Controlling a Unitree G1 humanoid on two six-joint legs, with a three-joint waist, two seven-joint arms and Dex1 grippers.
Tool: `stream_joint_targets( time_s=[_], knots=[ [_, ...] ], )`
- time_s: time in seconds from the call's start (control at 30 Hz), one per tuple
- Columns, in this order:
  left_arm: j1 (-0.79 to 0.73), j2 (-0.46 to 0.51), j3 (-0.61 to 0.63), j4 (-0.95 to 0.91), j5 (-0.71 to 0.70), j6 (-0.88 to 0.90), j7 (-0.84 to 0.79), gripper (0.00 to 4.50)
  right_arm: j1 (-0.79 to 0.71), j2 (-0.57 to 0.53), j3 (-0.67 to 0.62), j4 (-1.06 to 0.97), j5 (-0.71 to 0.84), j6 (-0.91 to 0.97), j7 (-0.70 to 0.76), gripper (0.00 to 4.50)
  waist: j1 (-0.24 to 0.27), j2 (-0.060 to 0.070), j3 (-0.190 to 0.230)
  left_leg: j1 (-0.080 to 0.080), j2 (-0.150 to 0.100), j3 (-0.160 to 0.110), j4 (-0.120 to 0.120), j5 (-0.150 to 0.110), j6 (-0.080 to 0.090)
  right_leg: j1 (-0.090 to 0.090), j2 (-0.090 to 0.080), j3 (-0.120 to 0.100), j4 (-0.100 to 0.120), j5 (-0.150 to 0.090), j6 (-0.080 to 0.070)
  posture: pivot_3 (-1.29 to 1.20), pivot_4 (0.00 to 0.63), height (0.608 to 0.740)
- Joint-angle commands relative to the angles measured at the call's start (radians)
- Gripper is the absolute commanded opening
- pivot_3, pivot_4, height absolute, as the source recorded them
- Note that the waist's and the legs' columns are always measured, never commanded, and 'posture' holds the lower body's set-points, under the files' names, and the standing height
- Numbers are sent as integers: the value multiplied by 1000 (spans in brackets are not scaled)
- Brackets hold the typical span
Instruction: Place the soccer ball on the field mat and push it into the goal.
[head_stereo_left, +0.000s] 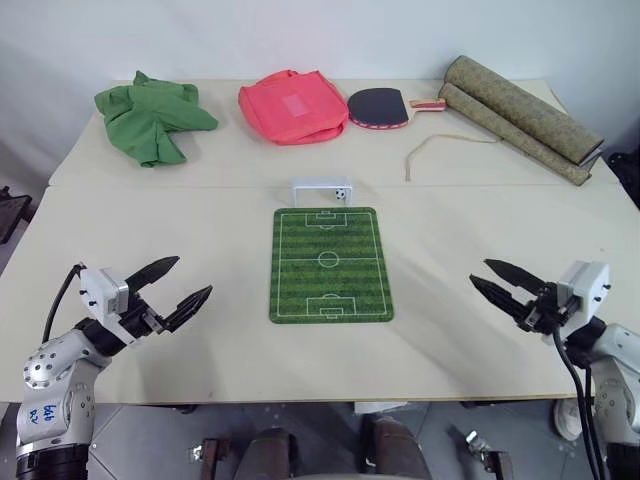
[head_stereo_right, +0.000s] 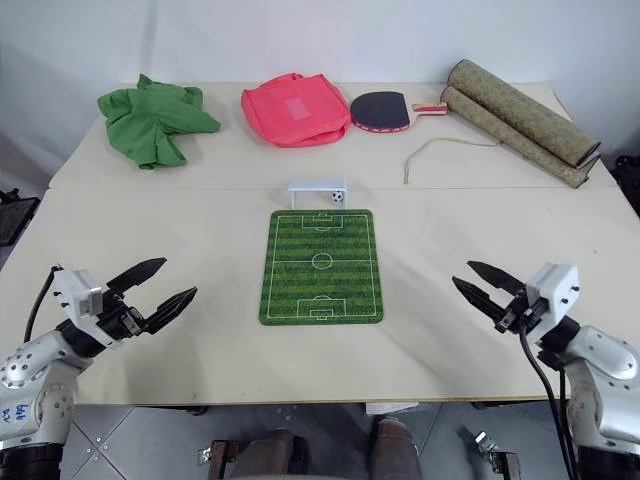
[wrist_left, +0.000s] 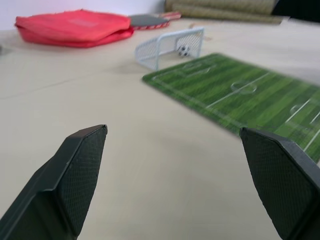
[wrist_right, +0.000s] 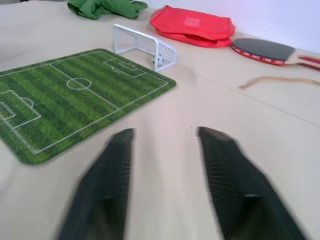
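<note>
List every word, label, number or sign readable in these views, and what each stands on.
None can be read.
Field mat: white pitch lines, no lettering.
Pink bag: a paler square patch, no text legible on it.
Table tennis paddle, rolled mat, green cloth, goal: no markings visible.

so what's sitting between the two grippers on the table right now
The field mat lies between the left gripper and right gripper, bare tabletop on either side of it. Both head views show this. The soccer ball sits farther back, inside the goal.
</note>
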Motion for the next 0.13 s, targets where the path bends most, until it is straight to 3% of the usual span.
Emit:
stream_joint_targets(
  time_s=[0.03,0.13],
  knots=[
    [29,21,17,-13,43,-58,9,4500,57,-27,-64,-64,28,-35,29,3423,1,0,0,1,0,1,0,0,0,0,0,1,0,0,0,0,150,740],
    [48,27,23,-19,34,-62,-6,4500,79,-40,-64,-58,14,-56,52,4431,0,0,0,4,0,4,-2,0,1,2,0,4,0,0,0,0,150,740]
  ],
)
